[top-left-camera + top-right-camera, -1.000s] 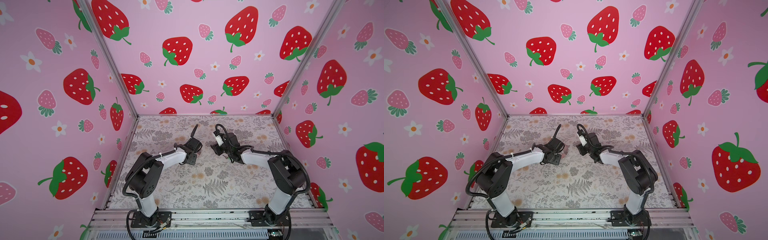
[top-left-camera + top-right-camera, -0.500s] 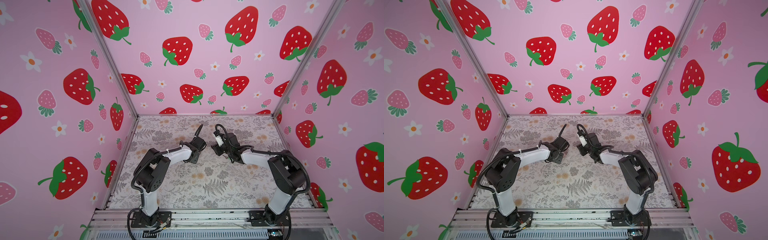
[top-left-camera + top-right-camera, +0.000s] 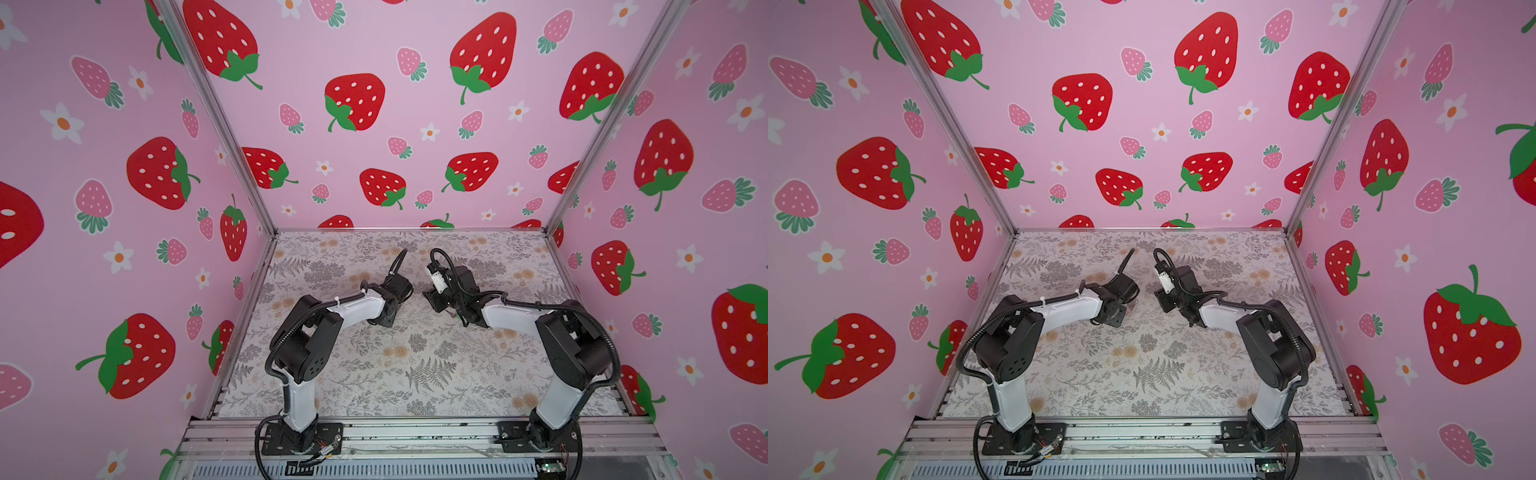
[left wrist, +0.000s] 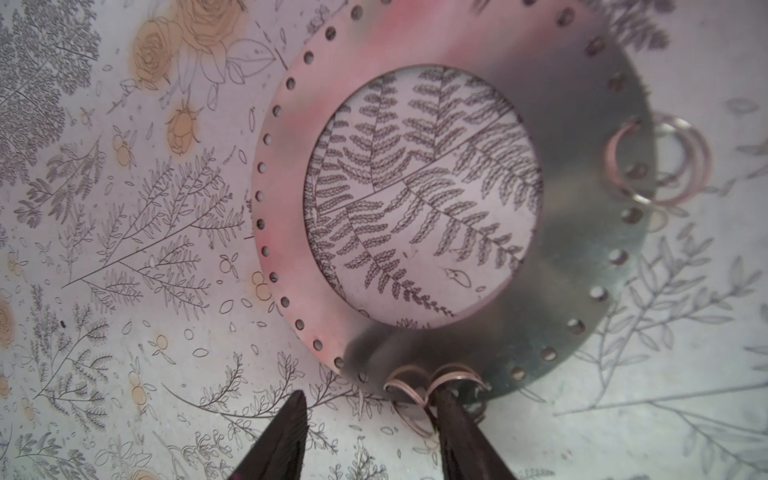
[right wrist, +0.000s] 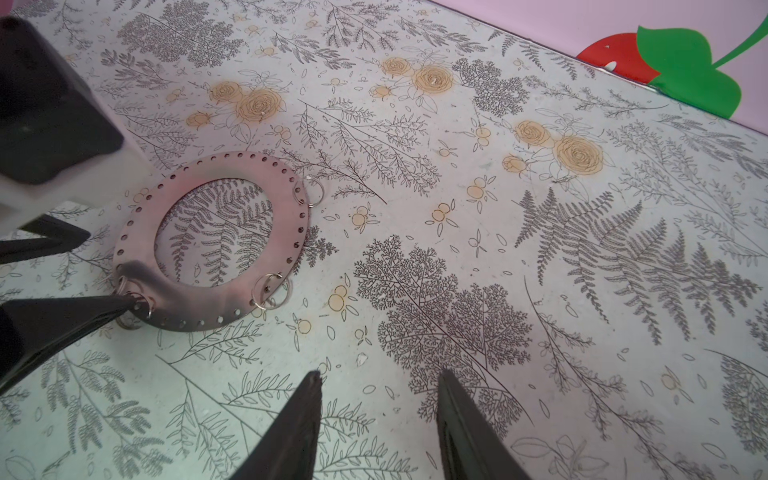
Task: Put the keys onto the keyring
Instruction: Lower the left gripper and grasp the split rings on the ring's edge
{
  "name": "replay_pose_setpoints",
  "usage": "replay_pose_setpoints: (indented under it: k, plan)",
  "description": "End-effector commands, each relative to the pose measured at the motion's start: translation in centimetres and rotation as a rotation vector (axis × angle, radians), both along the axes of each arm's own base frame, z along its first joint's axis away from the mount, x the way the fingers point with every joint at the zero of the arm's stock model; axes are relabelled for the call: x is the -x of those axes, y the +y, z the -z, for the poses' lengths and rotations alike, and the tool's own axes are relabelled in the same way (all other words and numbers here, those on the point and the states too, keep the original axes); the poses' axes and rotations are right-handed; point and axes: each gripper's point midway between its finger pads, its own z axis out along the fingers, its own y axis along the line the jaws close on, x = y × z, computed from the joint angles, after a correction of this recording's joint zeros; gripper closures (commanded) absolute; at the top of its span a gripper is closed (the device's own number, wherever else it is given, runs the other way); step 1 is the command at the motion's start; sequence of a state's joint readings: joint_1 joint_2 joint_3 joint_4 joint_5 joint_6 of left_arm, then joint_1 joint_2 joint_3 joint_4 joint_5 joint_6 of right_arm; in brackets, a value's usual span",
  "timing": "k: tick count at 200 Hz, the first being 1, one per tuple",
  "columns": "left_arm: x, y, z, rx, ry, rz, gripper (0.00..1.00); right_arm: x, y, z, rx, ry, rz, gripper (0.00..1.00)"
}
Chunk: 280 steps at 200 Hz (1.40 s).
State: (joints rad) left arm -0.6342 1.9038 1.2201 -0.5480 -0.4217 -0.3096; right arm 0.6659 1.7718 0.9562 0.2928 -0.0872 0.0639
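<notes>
- Left wrist view: keyring [image 4: 582, 291] flat on the worktop [image 4: 124, 249]; left gripper [image 4: 368, 411] has its jaws apart, one fingertip [image 4: 446, 405] touching the wire loops [image 4: 415, 386] on its edge.
- Right wrist view: right gripper [image 5: 378, 378] gapes over bare worktop — keyring near.
- Both top views: left arm [image 3: 357, 307] hides the keyring, mid-worktop.

Gripper [image 4: 370, 397] beside wire loops [image 4: 419, 388] on keyring [image 4: 582, 232]

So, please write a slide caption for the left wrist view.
Open left fingers at the wire loops on the rim of the flat keyring, which lies on the floral table.
</notes>
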Motion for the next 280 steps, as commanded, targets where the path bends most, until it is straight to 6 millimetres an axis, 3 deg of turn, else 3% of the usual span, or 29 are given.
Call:
replay_pose_setpoints:
  k: [1, 222, 280]
  plan:
    - [-0.3, 0.5, -1.6, -0.031, -0.038, -0.007, 0.48, 0.3, 0.3, 0.3, -0.009, 0.025, 0.003, 0.53]
    - [0.0, 2.1, -0.5, -0.06, -0.002, -0.036, 0.73, 0.6, 0.4, 0.7, -0.006, 0.034, -0.01, 0.55]
    - [0.2, 1.7, -0.5, 0.169, 0.021, -0.085, 0.73, 0.5, 0.6, 0.7, -0.011, 0.038, -0.013, 0.56]
